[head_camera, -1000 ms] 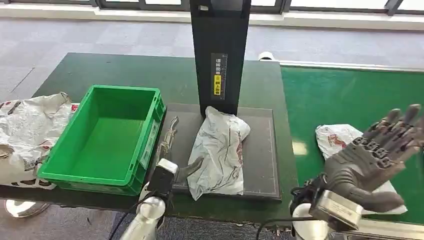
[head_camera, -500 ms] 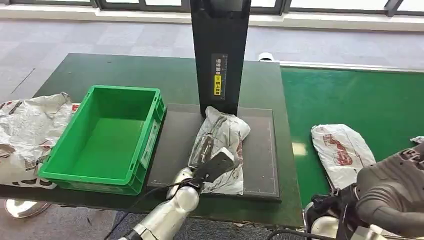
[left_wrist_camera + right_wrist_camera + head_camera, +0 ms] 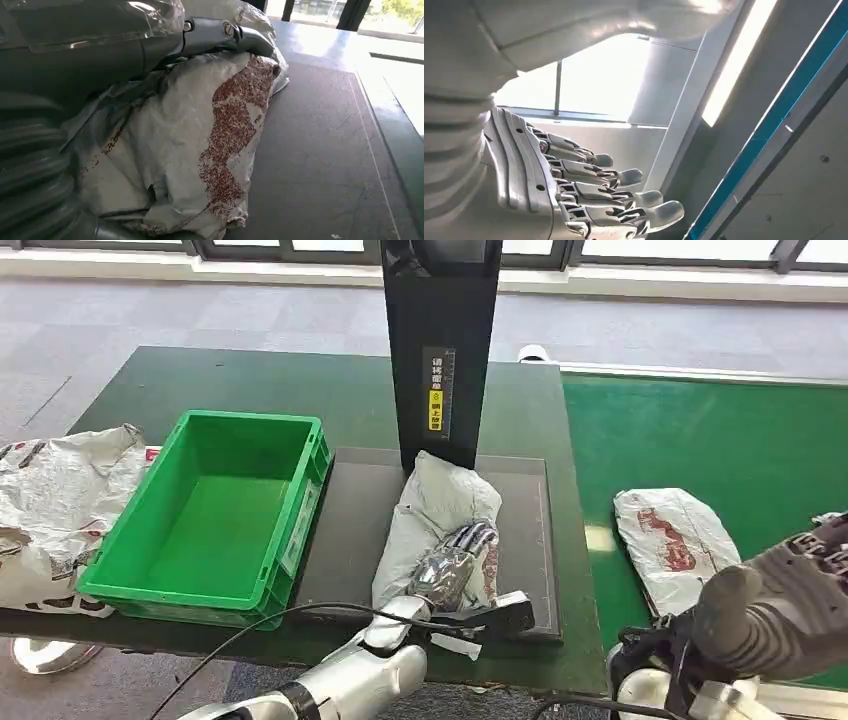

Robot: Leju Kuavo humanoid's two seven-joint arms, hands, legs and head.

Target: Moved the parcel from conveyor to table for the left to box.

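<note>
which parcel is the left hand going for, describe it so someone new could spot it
Find the tall black post at the middle of the table; a dark mat lies at its foot. The parcel is the crumpled white bag with red print on that mat, with the left hand on it. The other bags lie off the mat: one on the conveyor, another left of the green bin.

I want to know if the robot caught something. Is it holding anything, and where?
The left hand lies on the middle of the parcel on the table; a closed grip cannot be told. The right hand holds nothing.
</note>
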